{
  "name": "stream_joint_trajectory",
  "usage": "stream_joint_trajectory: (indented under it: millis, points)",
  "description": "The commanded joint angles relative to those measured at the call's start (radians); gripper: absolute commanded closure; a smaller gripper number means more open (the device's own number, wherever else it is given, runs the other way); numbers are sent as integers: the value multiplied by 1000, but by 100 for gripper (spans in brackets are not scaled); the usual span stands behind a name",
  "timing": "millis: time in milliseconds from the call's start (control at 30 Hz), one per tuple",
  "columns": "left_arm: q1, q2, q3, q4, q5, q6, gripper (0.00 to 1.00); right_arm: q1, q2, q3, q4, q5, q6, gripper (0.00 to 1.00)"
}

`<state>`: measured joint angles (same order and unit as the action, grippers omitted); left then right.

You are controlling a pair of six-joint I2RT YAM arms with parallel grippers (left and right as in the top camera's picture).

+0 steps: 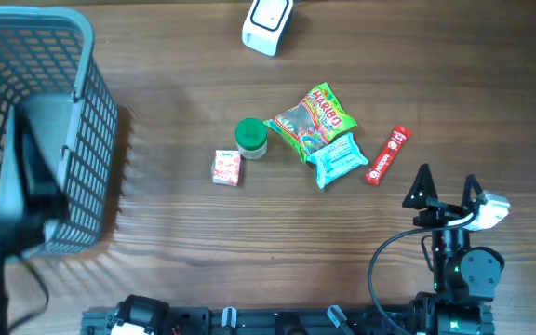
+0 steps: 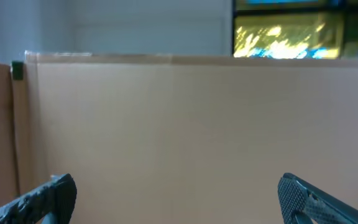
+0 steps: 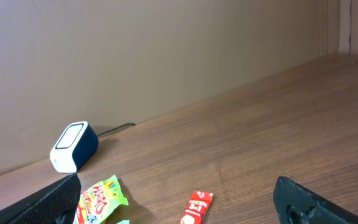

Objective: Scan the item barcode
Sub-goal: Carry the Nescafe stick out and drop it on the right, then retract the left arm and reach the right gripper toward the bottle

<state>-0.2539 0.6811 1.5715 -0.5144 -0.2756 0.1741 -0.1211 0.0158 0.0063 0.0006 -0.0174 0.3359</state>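
Both hands released, empty: right hand (image 1: 448,184) near the red stick (image 1: 386,155), left hand (image 2: 179,202) facing a blank panel (image 2: 185,124). Items (image 1: 250,138) cluster mid-counter (image 1: 175,233), scanner (image 1: 268,23) beyond. You risk lifting two together: sweets bag (image 1: 312,119) overlaps blue packet (image 1: 340,158).

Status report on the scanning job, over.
Left tool open, empty. Right tool open, empty, near red sachet. Scanner untouched at far edge. Nothing blocking.

Grey mesh basket (image 1: 100,130) at the wooden table's (image 1: 249,228) left end, beige wall (image 3: 166,50) along the far edge
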Motion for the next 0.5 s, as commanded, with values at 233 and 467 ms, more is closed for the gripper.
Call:
stream_joint_trajectory:
  millis: [233,467]
  points:
    - [103,-179,-105,52,-50,-79,0,-1,2,-1,12,-137,456,0]
    - [229,-333,-352,211,-19,-93,0,0,21,19,328,-683,528,1]
